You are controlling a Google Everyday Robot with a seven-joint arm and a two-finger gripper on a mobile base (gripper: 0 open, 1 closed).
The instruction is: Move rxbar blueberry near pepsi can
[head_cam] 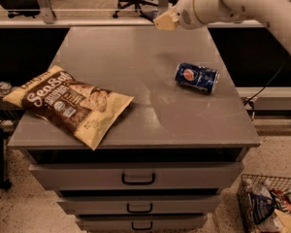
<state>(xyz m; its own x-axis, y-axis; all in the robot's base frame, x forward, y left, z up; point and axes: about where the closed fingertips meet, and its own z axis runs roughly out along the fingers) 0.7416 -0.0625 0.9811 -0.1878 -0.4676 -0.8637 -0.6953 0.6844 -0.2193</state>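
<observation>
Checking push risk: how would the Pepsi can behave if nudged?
The pepsi can lies on its side, so a nudge would likely roll it. Its ends face left and right, so it would probably roll forward or back. The hand hovers above the cabinet's far edge.

1 high front camera looks down over the cabinet [126, 57], gripper [164, 21] above its far edge.

- The chip bag [70, 103] fills the near-left of the cabinet top [136, 52] and overhangs its near edge.
- The pepsi can [197, 77] lies on its side at the right, with bare surface around it.
- A wide bare lane runs between them to the far edge.
- The gripper [164, 21] hangs above that far edge.
</observation>
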